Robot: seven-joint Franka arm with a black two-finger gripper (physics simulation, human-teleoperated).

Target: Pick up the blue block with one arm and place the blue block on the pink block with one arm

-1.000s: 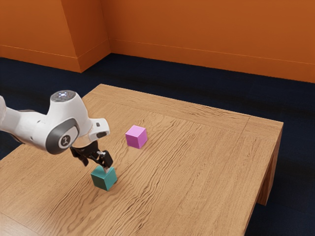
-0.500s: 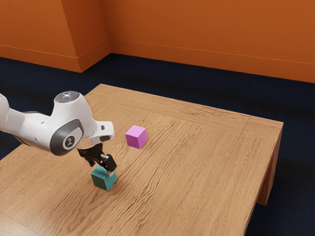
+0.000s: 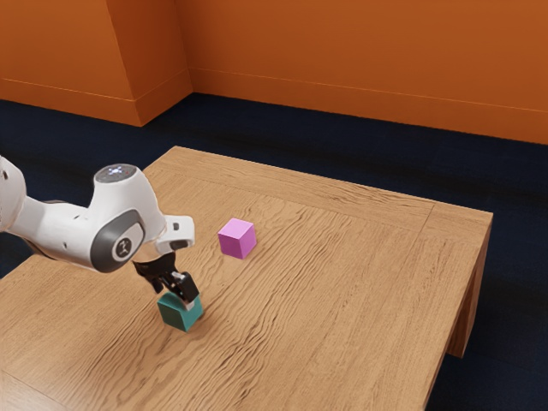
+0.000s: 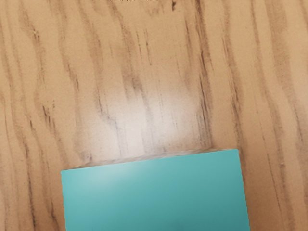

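Two blocks rest apart on the worktop (image 3: 342, 282): the blue block (image 3: 178, 313), teal in tone, and the pink block (image 3: 237, 237) farther back, its top bare to receive the other. The claw (image 3: 177, 289) sits low over the blue block's top, apparently placed for a grasp, though I cannot tell whether it has closed on it.

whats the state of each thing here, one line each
gripper: low, at the top of the blue block
blue block: flat on the table, not lifted
pink block: flat on the table, nothing on it, apart from the blue block
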